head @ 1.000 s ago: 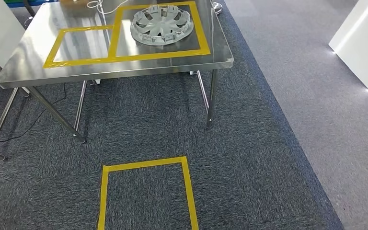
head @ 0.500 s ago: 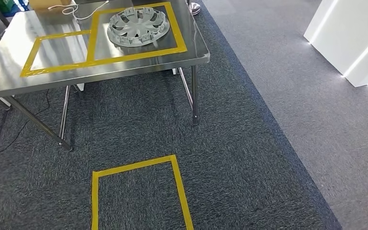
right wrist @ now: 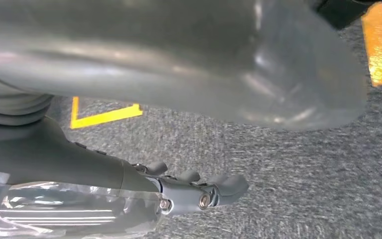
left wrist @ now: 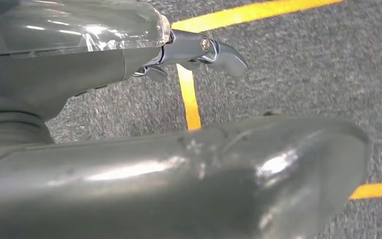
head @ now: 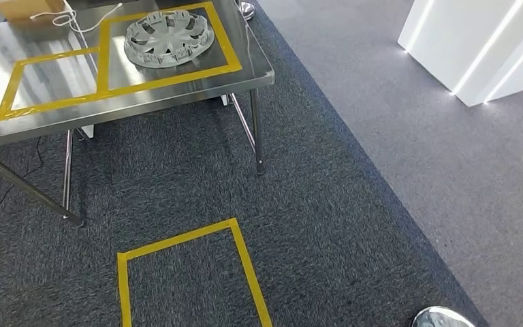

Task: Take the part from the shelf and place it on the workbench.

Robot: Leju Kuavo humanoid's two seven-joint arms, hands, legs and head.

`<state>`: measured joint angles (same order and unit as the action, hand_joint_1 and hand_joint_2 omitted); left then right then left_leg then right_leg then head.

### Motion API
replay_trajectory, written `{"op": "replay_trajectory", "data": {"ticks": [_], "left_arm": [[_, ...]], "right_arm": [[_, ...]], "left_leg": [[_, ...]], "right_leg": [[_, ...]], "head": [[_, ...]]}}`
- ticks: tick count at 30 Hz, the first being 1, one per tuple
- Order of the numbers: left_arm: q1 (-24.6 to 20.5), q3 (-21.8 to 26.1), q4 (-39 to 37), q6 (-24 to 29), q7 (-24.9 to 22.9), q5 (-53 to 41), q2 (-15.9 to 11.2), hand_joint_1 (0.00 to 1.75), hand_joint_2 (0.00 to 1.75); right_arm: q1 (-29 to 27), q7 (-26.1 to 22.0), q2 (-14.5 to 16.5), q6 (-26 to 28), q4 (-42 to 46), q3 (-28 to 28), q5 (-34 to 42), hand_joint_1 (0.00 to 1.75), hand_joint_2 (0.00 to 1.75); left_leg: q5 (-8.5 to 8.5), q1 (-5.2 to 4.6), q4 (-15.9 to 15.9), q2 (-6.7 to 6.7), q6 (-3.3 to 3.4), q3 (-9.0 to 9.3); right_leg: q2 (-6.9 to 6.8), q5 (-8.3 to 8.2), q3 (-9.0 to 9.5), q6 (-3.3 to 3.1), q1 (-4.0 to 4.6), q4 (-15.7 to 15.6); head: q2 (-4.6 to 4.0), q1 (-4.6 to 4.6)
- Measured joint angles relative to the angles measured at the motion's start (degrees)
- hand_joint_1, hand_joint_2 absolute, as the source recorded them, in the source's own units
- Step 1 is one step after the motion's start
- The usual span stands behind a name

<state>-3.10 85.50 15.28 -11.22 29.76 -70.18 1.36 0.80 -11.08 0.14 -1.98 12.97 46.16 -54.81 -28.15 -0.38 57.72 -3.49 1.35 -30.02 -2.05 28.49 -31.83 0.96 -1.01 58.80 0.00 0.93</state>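
Dark carpet point(head: 327, 225) is seen with a yellow tape square point(head: 184, 272) stuck on it. The steel worktop point(head: 177, 85) is further off, and the part point(head: 168, 39), a grey wheel cover, is laid flat inside its bigger taped box. The left hand point(left wrist: 189, 124) and right hand point(right wrist: 194, 99) are hung over carpet, nothing held; fingers apart or together can't really be told.

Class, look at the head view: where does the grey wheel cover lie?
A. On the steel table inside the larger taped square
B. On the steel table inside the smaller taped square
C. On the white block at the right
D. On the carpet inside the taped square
A. The wheel cover lies on the table, within the larger yellow taped square; the smaller square beside it has nothing in it.
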Motion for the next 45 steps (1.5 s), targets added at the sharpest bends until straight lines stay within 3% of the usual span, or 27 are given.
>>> {"op": "replay_trajectory", "data": {"ticks": [2,4,6,8,9,10,11,14,15,18,20,23,24,25,26,28,30,32,35,37,39,40,41,42,43,44,45], "left_arm": [[-0.1,0.0,0.0,0.0,0.2,0.0,0.0,0.00,0.00],[-0.2,-0.1,0.0,-0.1,0.3,-0.1,0.1,0.00,0.00],[0.0,-0.2,-0.1,-0.1,0.3,-0.2,0.1,0.00,0.00],[0.1,-0.3,-0.1,0.1,0.3,-0.2,0.1,0.00,0.00],[0.1,-0.3,-0.1,0.2,0.2,-0.3,0.1,0.00,0.00],[0.1,-0.3,-0.1,0.3,0.2,-0.4,0.1,0.00,0.00],[0.2,-0.4,-0.1,0.3,0.2,-0.4,0.1,0.00,0.00],[0.1,-0.6,-0.1,0.7,0.2,-0.6,0.0,0.00,0.00],[0.0,-0.6,-0.1,0.9,0.1,-0.6,0.0,0.00,0.00],[0.0,-0.8,-0.1,1.0,0.1,-0.7,-0.1,0.00,0.00],[-0.1,-0.9,-0.1,1.0,0.1,-0.7,-0.1,0.00,0.00],[-0.1,-1.0,-0.1,1.3,-0.4,-0.8,-0.1,0.00,0.00],[-0.1,-1.0,-0.1,1.4,-0.5,-0.8,-0.1,0.00,0.00],[-0.1,-1.1,-0.1,1.5,-0.6,-0.8,-0.1,0.00,0.00],[-0.1,-1.1,-0.1,1.6,-0.7,-0.8,-0.1,0.00,0.00],[-0.1,-1.1,-0.1,1.7,-0.8,-0.8,-0.1,0.00,0.00],[-0.1,-1.1,-0.1,1.8,-0.8,-0.8,-0.1,0.00,0.00],[-0.1,-1.1,-0.1,1.8,-0.8,-0.8,0.0,0.00,0.00],[-0.1,-1.1,-0.1,1.8,-0.8,-0.8,0.0,0.00,0.00],[0.2,-1.1,-0.1,1.8,-0.8,-0.8,0.0,0.00,0.00],[0.2,-1.1,-0.1,1.8,-0.9,-0.8,0.0,0.00,0.00],[0.2,-1.1,-0.1,1.8,-1.0,-0.8,0.0,0.00,0.00],[0.1,-1.1,-0.1,1.9,-1.2,-0.8,0.0,0.00,0.00],[0.1,-1.1,-0.1,1.9,-1.3,-0.9,0.0,0.00,0.00],[0.1,-1.1,-0.1,1.9,-1.4,-0.9,0.0,0.00,0.00],[0.1,-1.1,-0.1,1.9,-1.5,-0.9,0.0,0.00,0.00],[0.0,-1.1,-0.1,1.9,-1.6,-1.0,0.0,0.00,0.00]], "right_arm": [[-0.1,0.1,0.0,0.0,0.0,0.1,-0.2,0.00,0.00],[-0.1,0.2,0.1,-0.1,0.0,0.2,-0.6,0.00,0.00],[-0.1,0.3,0.1,-0.2,-0.1,0.3,-0.9,0.00,0.00],[0.0,0.3,0.1,-0.3,-0.1,0.5,-1.0,0.00,0.00],[0.0,0.3,0.1,-0.4,-0.1,0.6,-1.1,0.00,0.00],[0.0,0.3,0.1,-0.4,-0.1,0.7,-1.2,0.00,0.00],[0.0,0.3,0.1,-0.4,-0.1,0.8,-1.2,0.00,0.00],[0.0,0.3,0.2,-0.5,-0.1,1.0,-1.4,0.00,0.00],[0.0,0.3,0.2,-0.5,-0.1,1.1,-1.6,0.00,0.00],[0.0,0.2,0.3,-0.5,-0.1,1.2,-2.0,0.00,0.00],[0.0,0.1,0.3,-0.6,-0.1,1.3,-2.2,0.00,0.00],[0.1,0.1,0.2,-0.5,-0.1,1.5,-2.3,0.00,0.00],[0.1,0.1,0.2,-0.5,-0.1,1.6,-2.4,0.00,0.00],[0.1,0.1,0.2,-0.4,-0.1,1.6,-2.4,0.00,0.00],[0.1,0.1,0.2,-0.4,-0.1,1.7,-2.4,0.00,0.00],[0.2,0.1,0.2,-0.4,-0.1,1.9,-2.4,0.00,0.00],[0.3,0.1,0.2,-0.4,-0.1,2.0,-2.4,0.00,0.00],[0.4,0.1,0.1,-0.4,-0.1,2.1,-2.4,0.00,0.00],[0.4,0.1,0.2,-0.3,-0.1,2.3,-2.4,0.00,0.00],[0.5,0.1,0.2,-0.3,-0.2,2.4,-2.5,0.00,0.00],[0.6,0.1,0.2,-0.3,-0.2,2.5,-2.5,0.00,0.00],[0.5,0.2,0.2,-0.3,-0.2,2.6,-2.5,0.00,0.00],[0.4,0.2,0.2,-0.3,-0.2,2.7,-2.5,0.00,0.00],[0.4,0.3,0.2,-0.3,-0.2,2.9,-2.6,0.00,0.00],[0.3,0.4,0.2,-0.2,-0.2,3.0,-2.7,0.00,0.00],[0.4,0.4,0.2,-0.2,-0.2,3.1,-2.8,0.00,0.00],[0.4,0.5,0.2,-0.2,-0.1,3.2,-2.9,0.00,0.00]], "left_leg": [[-0.11,-0.03,0.3,-0.27,-0.52,-0.04],[-1.22,0.20,1.4,0.47,-1.18,-0.42],[-4.81,0.57,6.3,2.00,-1.94,-2.38],[-8.74,0.88,13.5,2.81,-2.45,-5.26],[-9.41,0.98,15.5,2.92,-2.56,-5.93],[-8.93,1.03,15.4,2.95,-2.56,-5.61],[-7.37,1.06,12.9,2.96,-2.45,-4.08],[-2.72,0.83,1.5,3.43,-1.60,2.13],[-2.21,0.65,-0.3,3.60,-1.30,2.88],[-1.10,0.43,-1.1,3.54,-0.23,2.51],[0.31,0.57,-2.0,3.19,0.85,1.93],[1.94,0.21,-2.0,2.75,1.76,-0.12],[2.37,0.06,-1.7,2.65,1.79,-0.95],[2.76,-0.04,-1.4,2.59,1.75,-1.81],[3.09,-0.09,-0.9,2.55,1.64,-2.69],[3.54,-0.10,0.0,2.52,1.38,-4.15],[3.85,-0.16,0.9,2.51,1.00,-5.11],[4.34,-0.19,1.4,2.47,0.43,-5.53],[4.76,-0.04,1.5,2.65,-0.69,-6.04],[1.17,0.22,4.1,2.95,-1.51,-7.26],[-4.75,0.57,10.6,3.06,-2.19,-8.97],[-6.58,0.71,13.9,3.06,-2.40,-9.38],[-6.97,0.83,16.1,3.06,-2.54,-9.06],[-5.92,0.91,16.3,3.06,-2.58,-7.82],[-4.10,0.97,14.6,3.08,-2.55,-5.55],[-2.56,1.00,10.9,3.13,-2.43,-2.28],[-2.30,0.93,6.3,3.22,-2.20,1.22]], "right_leg": [[0.68,-0.17,-0.21,-0.82,0.06,0.1],[0.96,-0.56,-0.28,-1.48,-0.11,-0.2],[1.10,-1.03,-0.53,-2.05,-0.29,-0.4],[1.35,-1.36,-1.13,-2.25,-0.26,-0.2],[1.51,-1.48,-1.45,-2.23,-0.25,-0.1],[1.69,-1.60,-1.72,-2.14,-0.25,0.0],[1.86,-1.74,-1.92,-2.02,-0.26,0.1],[2.23,-2.39,-2.23,-1.33,-0.24,0.1],[2.28,-2.67,-2.32,-0.98,-0.25,0.1],[2.33,-3.50,-2.41,0.26,-0.36,-0.4],[2.27,-1.18,-3.19,0.65,-0.27,1.4],[2.22,6.52,-6.22,0.58,-0.23,11.0],[2.21,7.61,-6.64,0.60,-0.23,13.7],[2.21,7.41,-6.19,0.62,-0.23,14.7],[2.18,6.19,-4.67,0.60,-0.23,13.5],[2.05,3.44,-0.02,0.47,-0.24,7.6],[1.87,3.31,3.97,0.13,-0.08,1.6],[1.85,3.84,5.27,-0.38,0.21,-1.1],[1.84,2.41,4.28,-1.61,0.16,-1.5],[1.73,0.96,2.85,-2.39,-0.06,-1.7],[1.75,-0.44,1.01,-2.61,-0.05,-1.7],[1.74,-1.13,0.03,-2.56,-0.03,-1.6],[1.73,-1.84,-1.00,-2.47,-0.03,-1.5],[1.72,-2.48,-1.96,-2.36,-0.04,-1.4],[1.73,-3.08,-2.90,-2.21,-0.08,-1.2],[1.76,-3.66,-3.66,-2.04,-0.11,-0.9],[1.82,-4.18,-4.24,-1.79,-0.12,-0.8]], "head": [[0.00,0.11],[0.00,0.20],[0.00,0.38],[0.00,0.42],[0.00,0.43],[0.00,0.42],[0.00,0.43],[0.00,0.40],[0.00,0.39],[0.00,0.36],[0.00,0.21],[0.00,0.02],[0.00,0.03],[0.00,0.03],[0.00,0.02],[0.00,0.01],[0.00,0.07],[0.01,-0.01],[0.01,-0.27],[0.00,-0.20],[0.00,-0.08],[0.00,-0.08],[0.00,-0.10],[0.00,-0.08],[0.00,-0.10],[0.00,-0.08],[0.00,-0.07]]}}
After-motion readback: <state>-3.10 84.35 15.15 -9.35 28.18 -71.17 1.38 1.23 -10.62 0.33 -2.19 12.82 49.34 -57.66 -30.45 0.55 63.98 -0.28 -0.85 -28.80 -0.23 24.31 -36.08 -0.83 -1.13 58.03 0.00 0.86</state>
